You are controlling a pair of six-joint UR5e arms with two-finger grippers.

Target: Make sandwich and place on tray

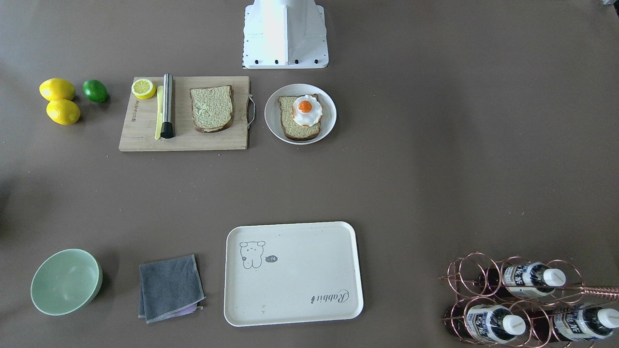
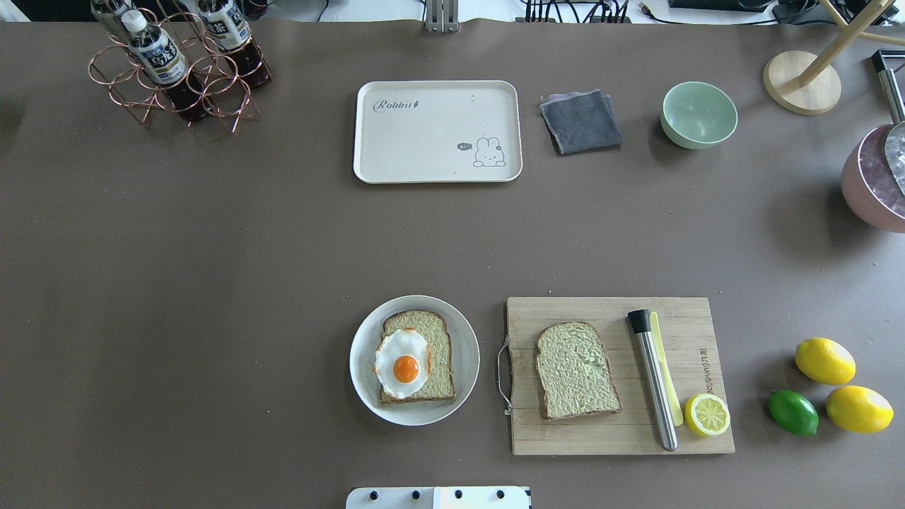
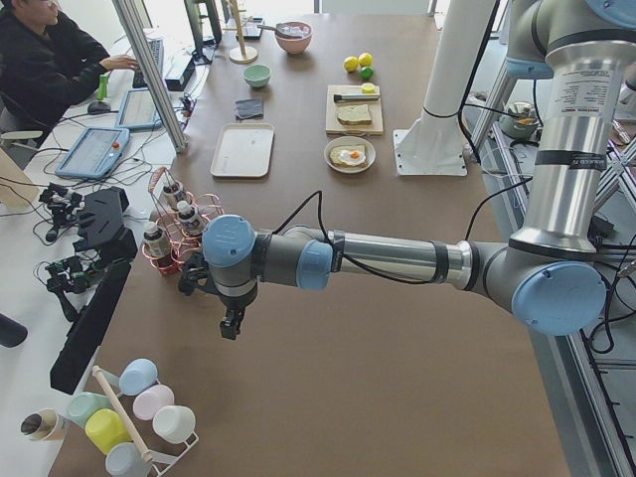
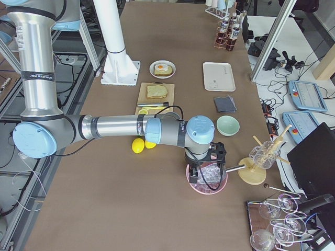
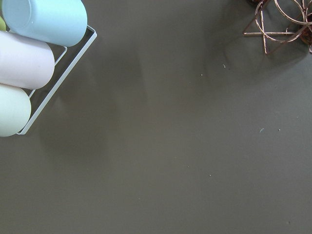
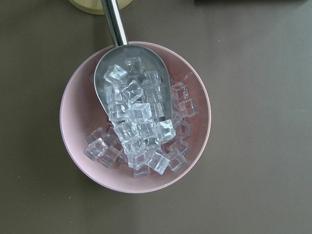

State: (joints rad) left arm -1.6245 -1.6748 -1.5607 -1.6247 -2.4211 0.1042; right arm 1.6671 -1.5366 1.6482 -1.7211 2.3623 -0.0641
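Closest to the front camera, the cream tray (image 1: 300,285) is set well apart from the food. One bread slice (image 1: 212,108) is laid on the wooden cutting board (image 1: 145,130). The other slice (image 1: 296,128) is kept on the white plate (image 1: 272,116), topped by the fried egg (image 1: 306,109) (yolk up). The left gripper (image 3: 232,326) is held beside the bottle rack (image 3: 174,234) and the right gripper (image 4: 201,175) over the pink ice bowl (image 6: 70,122). Their fingers are apart.

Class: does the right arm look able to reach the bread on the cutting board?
Probably yes: the bread slice lies uncovered, clear of the steel muddler; the right gripper hangs over the ice bowl on that side.
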